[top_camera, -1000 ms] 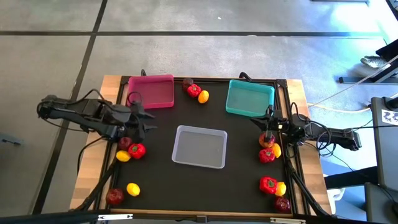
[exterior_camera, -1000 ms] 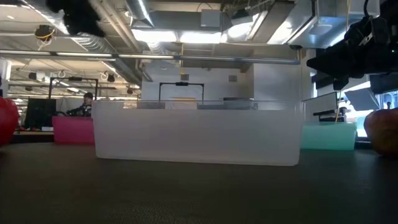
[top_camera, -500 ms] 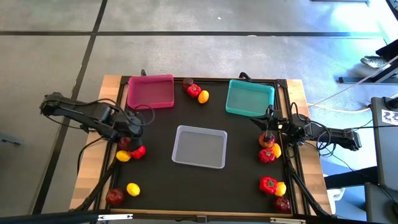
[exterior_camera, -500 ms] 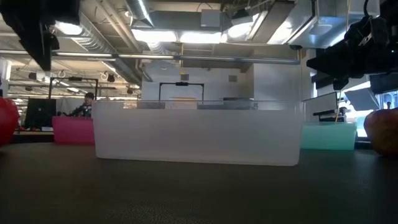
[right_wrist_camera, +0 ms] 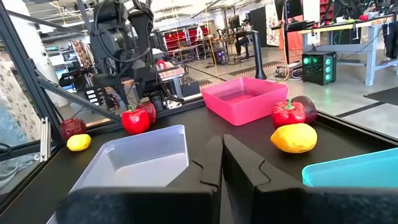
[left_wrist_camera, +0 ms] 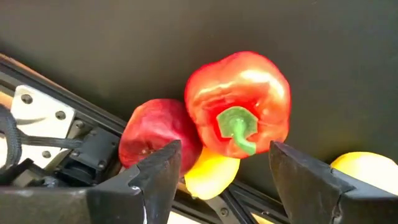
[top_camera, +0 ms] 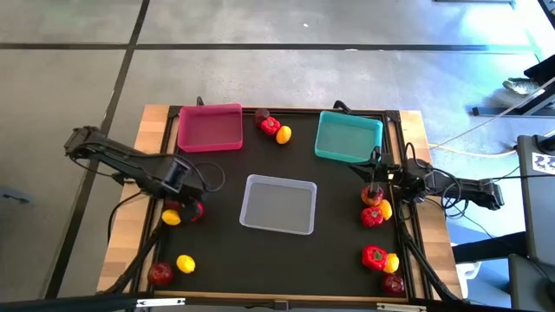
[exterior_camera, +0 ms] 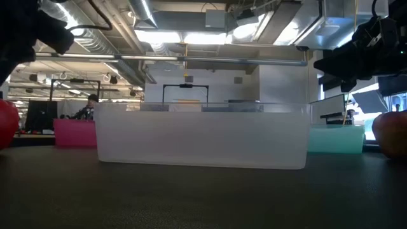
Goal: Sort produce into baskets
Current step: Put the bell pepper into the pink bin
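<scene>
Pepper (left_wrist_camera: 239, 102) sits straight under left gripper (left_wrist_camera: 224, 168) nr desk's left edge, stem up; fingers apart, still above it; right gripper (right_wrist_camera: 221, 163) closed.

A red bell pepper (left_wrist_camera: 239, 102), green stem facing the camera, sits beyond the left gripper's (left_wrist_camera: 224, 165) two spread dark fingers, touching a dark red apple (left_wrist_camera: 155, 132) and a yellow lemon (left_wrist_camera: 210, 175) on black matting.
</scene>
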Robot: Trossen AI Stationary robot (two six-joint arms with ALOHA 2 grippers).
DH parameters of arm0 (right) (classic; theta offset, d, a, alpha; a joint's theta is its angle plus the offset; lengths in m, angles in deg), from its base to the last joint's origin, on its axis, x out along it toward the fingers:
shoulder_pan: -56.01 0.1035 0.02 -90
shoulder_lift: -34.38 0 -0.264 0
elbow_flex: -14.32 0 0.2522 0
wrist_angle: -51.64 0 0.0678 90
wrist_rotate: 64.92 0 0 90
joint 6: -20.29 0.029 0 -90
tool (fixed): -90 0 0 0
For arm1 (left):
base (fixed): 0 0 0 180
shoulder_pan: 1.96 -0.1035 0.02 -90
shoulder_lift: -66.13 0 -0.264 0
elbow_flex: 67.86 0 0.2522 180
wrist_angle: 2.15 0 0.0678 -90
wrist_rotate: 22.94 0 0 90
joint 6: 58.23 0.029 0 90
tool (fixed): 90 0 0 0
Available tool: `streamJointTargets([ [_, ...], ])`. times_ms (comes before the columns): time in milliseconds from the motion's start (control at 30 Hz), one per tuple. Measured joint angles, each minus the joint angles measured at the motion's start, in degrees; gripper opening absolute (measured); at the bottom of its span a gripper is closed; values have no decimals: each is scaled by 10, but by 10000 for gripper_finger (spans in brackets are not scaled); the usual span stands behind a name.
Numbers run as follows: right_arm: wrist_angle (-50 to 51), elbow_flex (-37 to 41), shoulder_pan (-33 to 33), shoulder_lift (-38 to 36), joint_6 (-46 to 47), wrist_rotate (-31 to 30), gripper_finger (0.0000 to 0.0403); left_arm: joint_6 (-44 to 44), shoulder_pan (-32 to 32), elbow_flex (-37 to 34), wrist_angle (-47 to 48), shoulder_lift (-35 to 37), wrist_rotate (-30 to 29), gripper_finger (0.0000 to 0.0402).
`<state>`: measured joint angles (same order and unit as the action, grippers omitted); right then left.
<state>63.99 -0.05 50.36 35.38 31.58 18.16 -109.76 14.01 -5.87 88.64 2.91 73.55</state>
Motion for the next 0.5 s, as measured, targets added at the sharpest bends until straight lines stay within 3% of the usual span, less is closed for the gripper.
streamJointTargets([
  [333,0,0,0,0,-3,0,17,-5,19,0,-15,-5,-1,236],
  [500,0,0,0,0,-13,-2,17,3,30,0,-17,-5,-6,208],
])
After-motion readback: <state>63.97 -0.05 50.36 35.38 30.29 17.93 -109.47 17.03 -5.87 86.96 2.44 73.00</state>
